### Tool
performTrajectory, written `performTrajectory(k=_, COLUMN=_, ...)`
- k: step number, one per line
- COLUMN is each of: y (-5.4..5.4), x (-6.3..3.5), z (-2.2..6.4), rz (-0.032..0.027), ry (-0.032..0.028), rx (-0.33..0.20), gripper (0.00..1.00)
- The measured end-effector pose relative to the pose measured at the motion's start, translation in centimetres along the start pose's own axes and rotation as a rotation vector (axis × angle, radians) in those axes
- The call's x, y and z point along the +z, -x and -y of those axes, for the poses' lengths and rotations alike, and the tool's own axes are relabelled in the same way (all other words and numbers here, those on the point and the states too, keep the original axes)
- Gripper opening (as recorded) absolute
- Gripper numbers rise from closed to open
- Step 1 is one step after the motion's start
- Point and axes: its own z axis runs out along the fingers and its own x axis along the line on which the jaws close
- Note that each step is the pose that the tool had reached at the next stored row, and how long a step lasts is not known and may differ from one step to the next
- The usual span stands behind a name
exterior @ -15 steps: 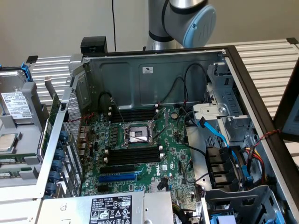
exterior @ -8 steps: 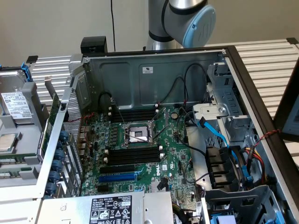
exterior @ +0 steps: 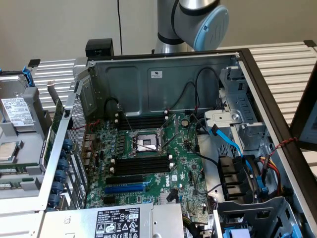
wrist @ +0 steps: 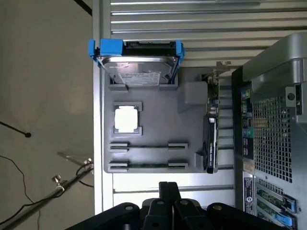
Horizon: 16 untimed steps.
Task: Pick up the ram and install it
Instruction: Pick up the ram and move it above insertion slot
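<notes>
Two rams lie edge-up in holders of the grey parts tray (wrist: 192, 124); they are thin dark sticks, one (wrist: 148, 146) beside the other (wrist: 148, 166). In the exterior view they appear as green strips (exterior: 14, 170) at the far left. My gripper (wrist: 168, 187) hovers high above, just off the tray's edge nearest the second stick, its black fingers (wrist: 164, 191) shut together on nothing. The black memory slots (exterior: 142, 163) with white end clips lie on the motherboard on both sides of the CPU socket (exterior: 146, 143).
The tray also holds a hard drive in a blue bracket (wrist: 139, 67), a CPU chip (wrist: 127, 119) and an upright expansion card (wrist: 211, 129). The open computer case (exterior: 163, 74) stands beside it, with cables (exterior: 233, 144) and a drive cage at the exterior view's right.
</notes>
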Motion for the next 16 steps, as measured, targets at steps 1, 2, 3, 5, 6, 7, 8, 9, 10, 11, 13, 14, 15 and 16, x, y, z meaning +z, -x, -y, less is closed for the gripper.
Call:
performTrajectory(k=1, y=0.00, x=0.02, z=0.00, rz=-0.0013, ry=0.0004, rx=-0.020, gripper=0.11)
performTrajectory(k=2, y=0.00, x=0.03, z=0.01, rz=-0.0023, ry=0.0007, rx=-0.036, gripper=0.11)
performTrajectory(k=3, y=0.00, x=0.04, z=0.01, rz=-0.0036, ry=0.0010, rx=-0.055, gripper=0.11)
performTrajectory(k=5, y=0.01, x=0.07, z=0.01, rz=-0.0061, ry=0.0017, rx=-0.091, gripper=0.11)
performTrajectory(k=6, y=0.01, x=0.08, z=0.01, rz=-0.0073, ry=0.0020, rx=-0.110, gripper=0.11)
performTrajectory(k=7, y=0.00, x=0.09, z=0.01, rz=-0.0085, ry=0.0023, rx=-0.128, gripper=0.11)
performTrajectory(k=8, y=0.01, x=0.11, z=0.01, rz=-0.0097, ry=0.0026, rx=-0.146, gripper=0.11)
performTrajectory(k=9, y=0.01, x=0.12, z=0.01, rz=-0.0110, ry=0.0029, rx=-0.164, gripper=0.11)
performTrajectory(k=10, y=0.01, x=0.14, z=0.01, rz=-0.0122, ry=0.0033, rx=-0.182, gripper=0.11)
performTrajectory(k=11, y=0.01, x=0.15, z=0.02, rz=-0.0134, ry=0.0037, rx=-0.200, gripper=0.11)
performTrajectory(k=13, y=0.01, x=0.18, z=0.01, rz=-0.0158, ry=0.0042, rx=-0.236, gripper=0.11)
performTrajectory(k=14, y=0.01, x=0.20, z=0.02, rz=-0.0171, ry=0.0046, rx=-0.256, gripper=0.11)
performTrajectory(k=15, y=0.01, x=0.22, z=0.02, rz=-0.0183, ry=0.0049, rx=-0.274, gripper=0.11)
performTrajectory(k=16, y=0.00, x=0.23, z=0.02, rz=-0.0196, ry=0.0052, rx=-0.291, gripper=0.11)
